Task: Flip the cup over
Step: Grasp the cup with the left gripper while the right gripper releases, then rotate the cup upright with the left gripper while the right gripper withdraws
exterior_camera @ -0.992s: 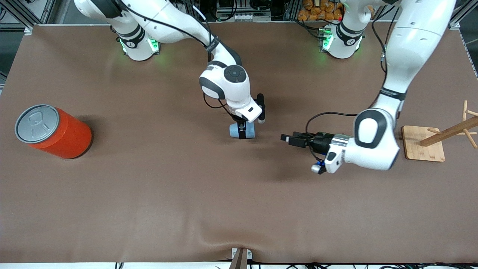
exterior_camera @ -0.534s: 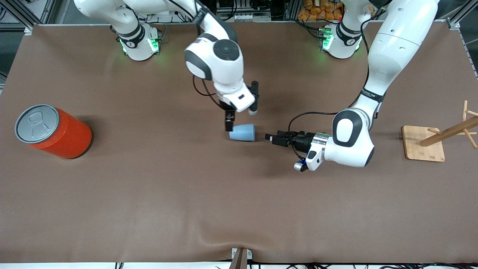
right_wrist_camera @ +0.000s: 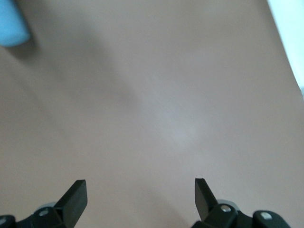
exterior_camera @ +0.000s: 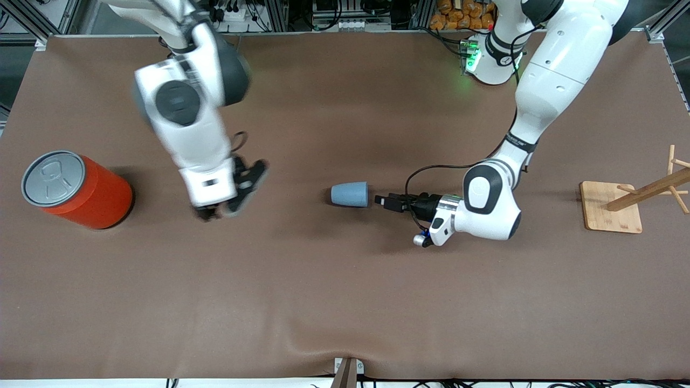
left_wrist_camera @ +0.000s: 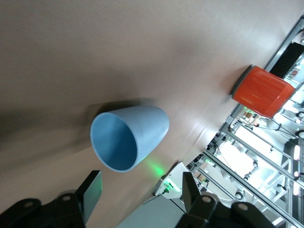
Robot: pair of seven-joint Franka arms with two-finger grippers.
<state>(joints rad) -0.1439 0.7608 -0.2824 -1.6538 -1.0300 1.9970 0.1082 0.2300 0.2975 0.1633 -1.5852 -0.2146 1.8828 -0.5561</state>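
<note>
The light-blue cup (exterior_camera: 349,194) lies on its side on the brown table, its mouth toward the left arm's end. In the left wrist view the cup (left_wrist_camera: 130,137) shows its darker blue inside. My left gripper (exterior_camera: 381,201) is open, held tilted above the table, its tips close to the cup's mouth and apart from it; the left wrist view (left_wrist_camera: 140,192) shows nothing between its fingers. My right gripper (exterior_camera: 223,210) is open and empty, up over the table between the can and the cup. The right wrist view (right_wrist_camera: 138,192) shows bare table and a corner of the cup (right_wrist_camera: 12,28).
A large orange can (exterior_camera: 78,189) with a grey lid stands at the right arm's end of the table; it also shows in the left wrist view (left_wrist_camera: 261,91). A wooden rack (exterior_camera: 612,207) stands at the left arm's end.
My right gripper rose from the cup and swung away toward the orange can. My left gripper moved in toward the cup's mouth. The cup stayed on its side.
</note>
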